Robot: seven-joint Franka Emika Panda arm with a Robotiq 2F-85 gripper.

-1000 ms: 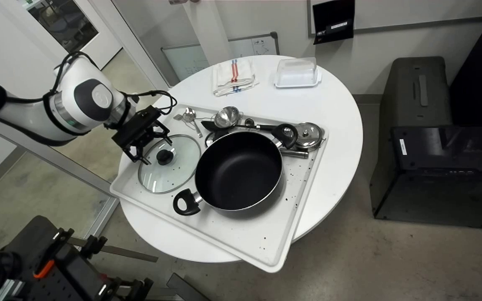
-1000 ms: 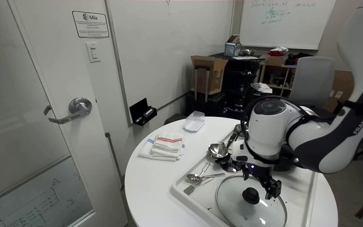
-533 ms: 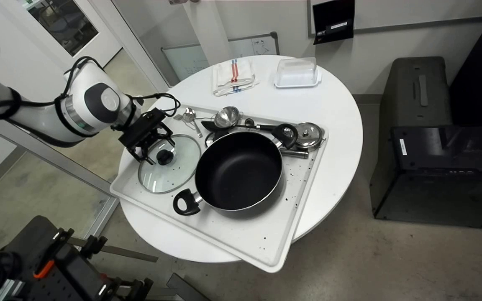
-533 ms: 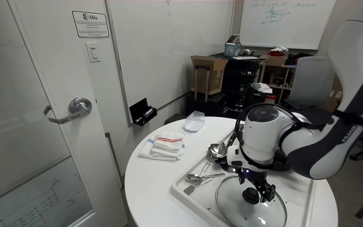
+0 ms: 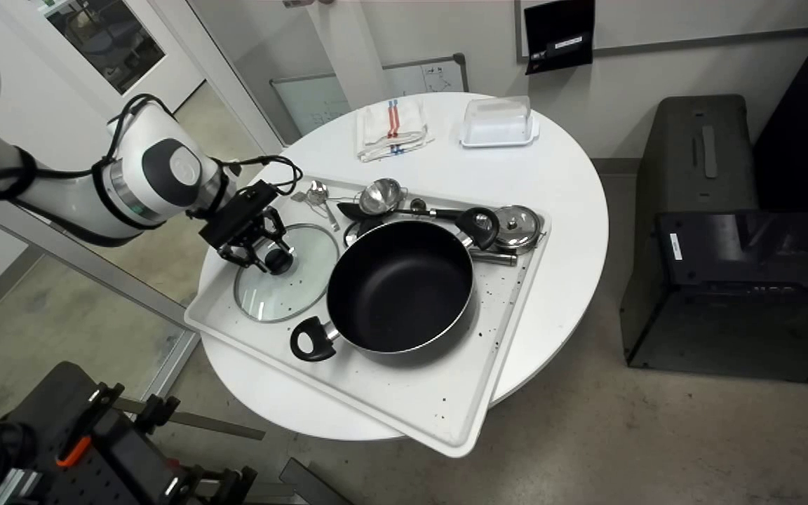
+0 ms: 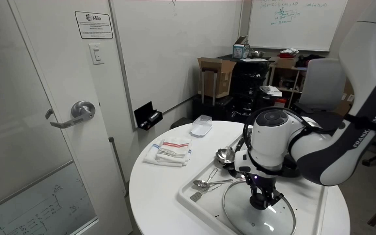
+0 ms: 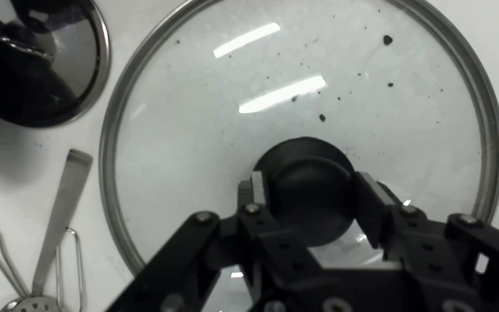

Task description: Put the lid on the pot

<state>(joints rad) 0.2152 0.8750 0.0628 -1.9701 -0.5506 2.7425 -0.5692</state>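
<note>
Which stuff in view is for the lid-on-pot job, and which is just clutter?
Job:
glass lid
black two-handled pot, uncovered
hand, closed on the lid's knob

Just lying about:
folded striped towels
clear-covered dish
perforated spoon
small turner
small metal lid

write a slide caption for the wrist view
Gripper closed on the black knob of the glass lid, metal utensils lying beside it.

In exterior view, pot (image 6: 291, 170) mostly behind arm (image 6: 315, 148).
</note>
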